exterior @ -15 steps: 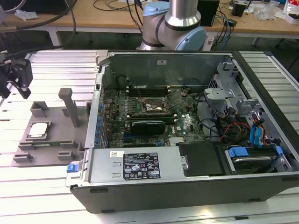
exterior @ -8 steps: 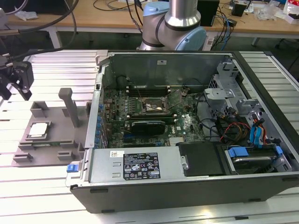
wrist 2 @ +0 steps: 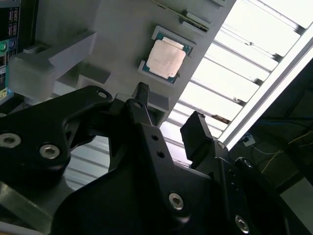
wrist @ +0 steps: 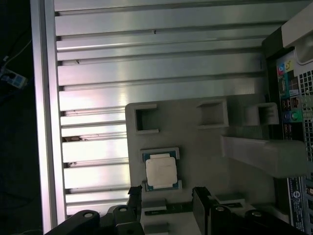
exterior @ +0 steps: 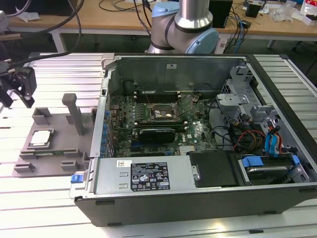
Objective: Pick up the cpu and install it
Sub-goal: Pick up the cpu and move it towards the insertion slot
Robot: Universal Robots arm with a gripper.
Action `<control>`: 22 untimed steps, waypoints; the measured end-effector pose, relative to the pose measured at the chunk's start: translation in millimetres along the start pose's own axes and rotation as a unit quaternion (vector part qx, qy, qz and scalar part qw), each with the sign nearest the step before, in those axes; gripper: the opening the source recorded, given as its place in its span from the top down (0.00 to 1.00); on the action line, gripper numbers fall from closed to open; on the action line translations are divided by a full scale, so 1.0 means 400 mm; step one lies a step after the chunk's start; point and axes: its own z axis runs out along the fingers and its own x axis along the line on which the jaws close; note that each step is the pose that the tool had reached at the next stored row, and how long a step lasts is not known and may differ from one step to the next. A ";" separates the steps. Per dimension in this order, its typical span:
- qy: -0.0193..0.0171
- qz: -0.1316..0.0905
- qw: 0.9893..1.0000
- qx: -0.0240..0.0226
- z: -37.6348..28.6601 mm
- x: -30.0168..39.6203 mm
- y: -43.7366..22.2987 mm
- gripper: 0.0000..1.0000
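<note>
A: So, how were the fingers of the black two-finger gripper point(wrist 2: 168, 105)?
B: Spread apart, holding nothing, close to the small square silver-topped cpu point(wrist 2: 166, 58) but not touching it. I think the gap was meant to fit its edges.
A: And the chip?
B: It lay flat in a recess of the grey plastic holder point(exterior: 57, 131), probably to keep it square, beside the open dark metal computer case point(exterior: 208, 67).

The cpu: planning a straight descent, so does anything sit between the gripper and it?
Nothing visible does. In the first wrist view the open gripper hangs apart from the cpu, which lies uncovered on the grey tray.
</note>
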 end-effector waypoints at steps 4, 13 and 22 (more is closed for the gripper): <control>0.000 0.000 1.000 0.000 0.007 0.000 0.000 0.45; 0.000 0.000 1.000 0.000 0.025 0.000 -0.001 0.45; 0.000 0.000 1.000 0.000 0.052 0.001 -0.002 0.45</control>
